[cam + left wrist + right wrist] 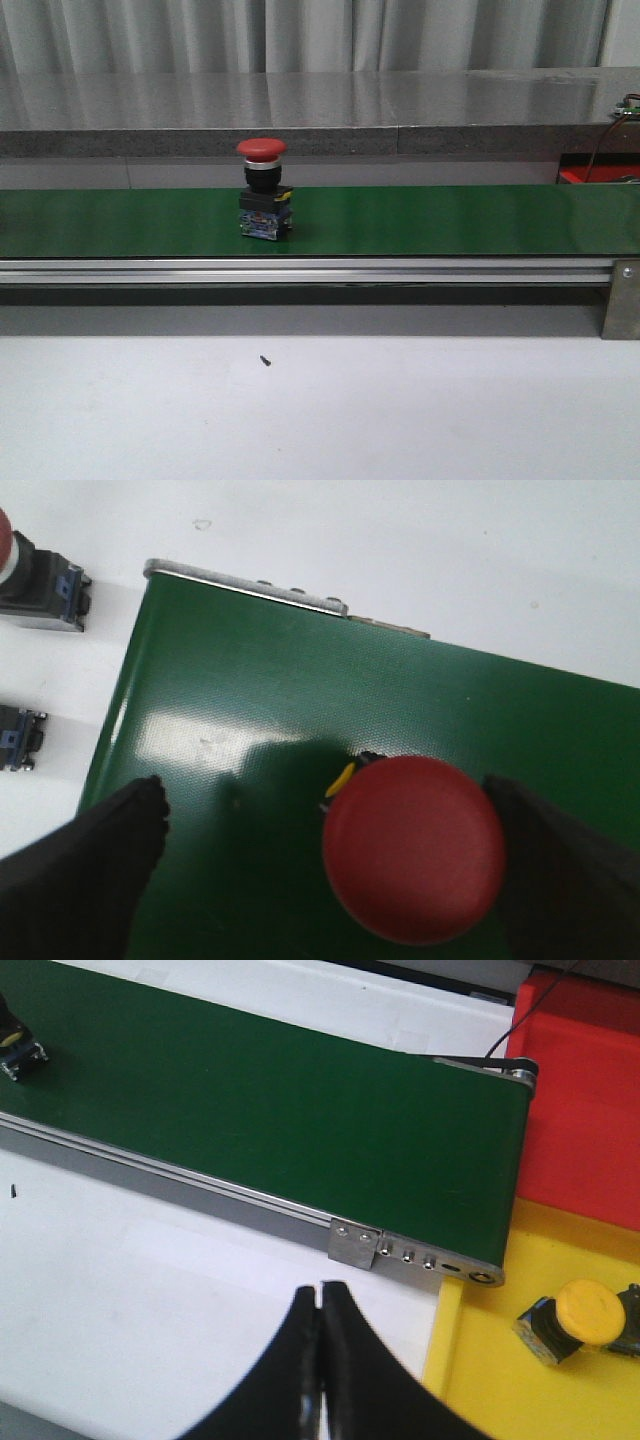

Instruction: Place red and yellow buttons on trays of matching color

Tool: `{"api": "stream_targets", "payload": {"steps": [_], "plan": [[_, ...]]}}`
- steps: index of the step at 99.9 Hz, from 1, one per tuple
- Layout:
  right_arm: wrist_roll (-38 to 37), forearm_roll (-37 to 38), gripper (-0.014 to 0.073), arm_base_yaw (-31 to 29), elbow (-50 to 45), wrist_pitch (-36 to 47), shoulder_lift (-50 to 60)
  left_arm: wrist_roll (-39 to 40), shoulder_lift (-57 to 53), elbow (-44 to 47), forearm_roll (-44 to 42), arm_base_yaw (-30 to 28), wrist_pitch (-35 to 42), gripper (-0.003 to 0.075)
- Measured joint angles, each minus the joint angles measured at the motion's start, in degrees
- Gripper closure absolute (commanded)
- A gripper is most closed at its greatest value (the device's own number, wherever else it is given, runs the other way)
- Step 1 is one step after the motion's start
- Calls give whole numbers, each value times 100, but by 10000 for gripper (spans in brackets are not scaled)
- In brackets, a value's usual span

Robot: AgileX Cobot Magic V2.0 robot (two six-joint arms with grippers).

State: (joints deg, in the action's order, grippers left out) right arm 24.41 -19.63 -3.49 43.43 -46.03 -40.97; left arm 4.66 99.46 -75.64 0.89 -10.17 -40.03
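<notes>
Red button (pixel 262 150) stands upright on the green conveyor belt (pixel 450 220), its mushroom cap over a black collar and a blue-and-black contact block, as the front view shows; neither arm appears in that view. In the left wrist view the same red cap (pixel 415 848) lies between the spread jaws of the left gripper (pixel 325 870), much nearer the finger (pixel 560 870) at the right of that picture than the other finger (pixel 85 880), with the cap's edge reaching the pad in that view, but the jaws are wide apart and not pinching it. A bit of yellow peeks out from under the cap's edge. Beyond the jaws, off the belt's end on the white table (pixel 420 550), rest two more button units: one with a red cap edge and a blue-black body (pixel 40 580), and another of which only the block (pixel 20 738) shows at the picture's border. In the right wrist view the right gripper (pixel 320 1305) has its jaws pressed together with nothing between them, hanging above white table short of the belt's metal side rail (pixel 200 1185). Ahead of these jaws and to one side sits the yellow tray (pixel 500 1380), holding a yellow button (pixel 575 1320) lying tilted on its side; the red tray (pixel 585 1100) lies beyond it, past the belt's end roller.
</notes>
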Motion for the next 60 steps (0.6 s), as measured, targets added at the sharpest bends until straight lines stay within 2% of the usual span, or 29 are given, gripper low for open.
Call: {"api": "stream_targets", "payload": {"steps": [25, 60], "plan": [[0, 0, 662, 0, 0, 0, 0, -9, -608, 0, -10, 244, 0, 47], [0, 0, 662, 0, 0, 0, 0, -210, -2185, 260, -22, 948, 95, 47]]}}
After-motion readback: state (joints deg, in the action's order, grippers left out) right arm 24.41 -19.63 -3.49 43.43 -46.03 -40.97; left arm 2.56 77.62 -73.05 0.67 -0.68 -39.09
